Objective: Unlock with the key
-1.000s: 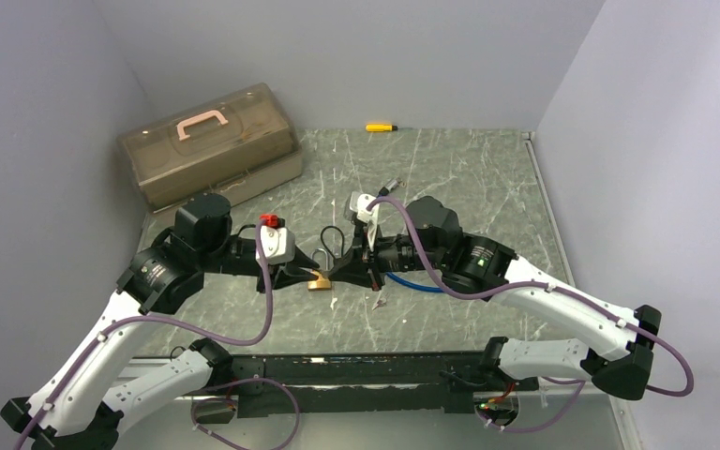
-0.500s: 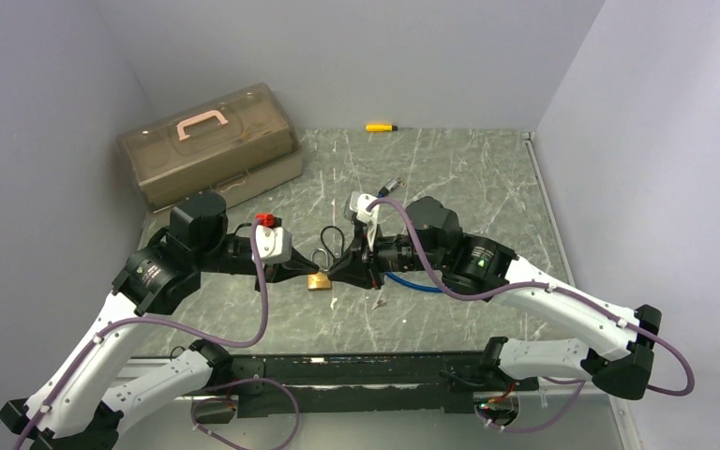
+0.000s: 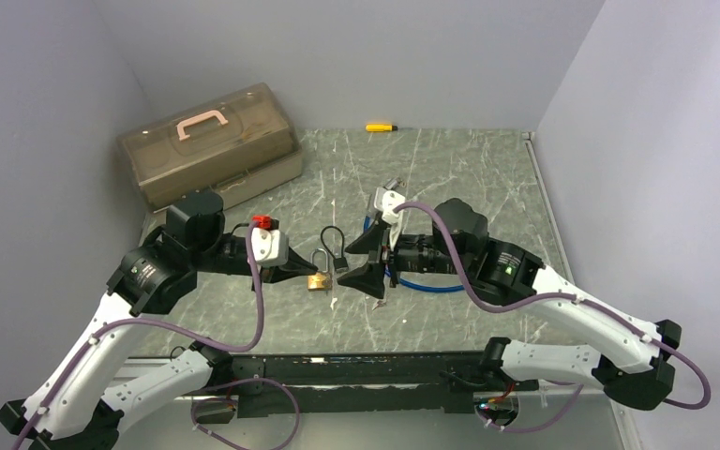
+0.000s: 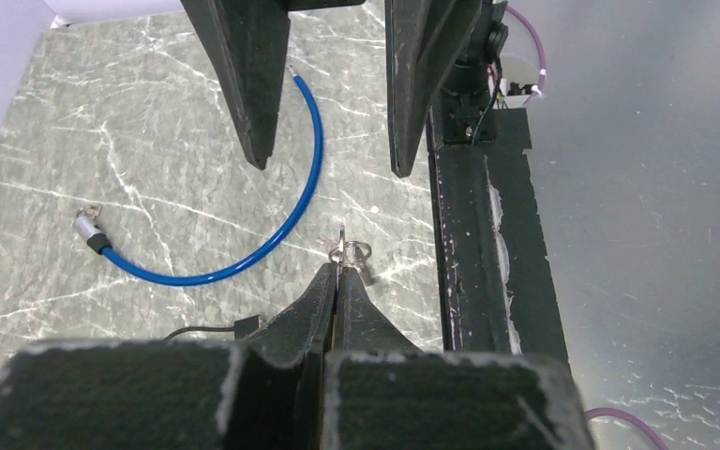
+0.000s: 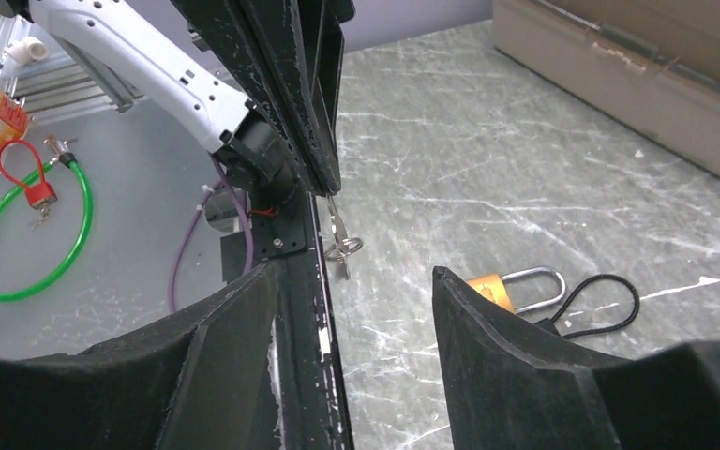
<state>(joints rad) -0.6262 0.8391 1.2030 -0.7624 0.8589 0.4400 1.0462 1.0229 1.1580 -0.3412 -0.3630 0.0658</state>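
L claw [image 4: 337, 274]: shut tight on key, thin pinch at the very tips.
Key [image 4: 341, 246]: small silver, edge-on in L wrist view, sticks out past the tips; split ring [image 5: 344, 247] hangs at the free end. Not in the lock.
Key end: ring at the free end, so the blade may be the part inside the jaws. Can't tell for sure.
R claw [image 3: 356, 260]: jaws wide, holding nothing, facing L claw, key in the gap btwn the two.
Padlock [image 3: 319, 279]: brass body flat on table [image 3: 450, 178], shackle [image 5: 536, 279] closed, pointing away from the arm bases. Well below L claw tips, free, nobody gripping it.
Keyhole: not visible in any view; prob on the body's near face.
Black loop [image 3: 333, 238]: thin cord just behind padlock, touching or nearly.
Blue cable [image 4: 311, 141]: curved on table under R arm, apart from padlock.
Toolbox [image 3: 211, 141]: far-left corner, not involved.
Step in hand (my read): key sits w/ L claw, lock not yet steadied.
Do it well: R claw should take the key from L claw, regripping it in the air.
Key check: confirm blade is exposed first; if not, regrip by the head.
Insert: line blade w/ slot axis, push straight, slow, then twist from the wrist.
Risk: tip pinch is shallow, key can pivot or slip on contact; loose padlock will skate if pushed unheld.
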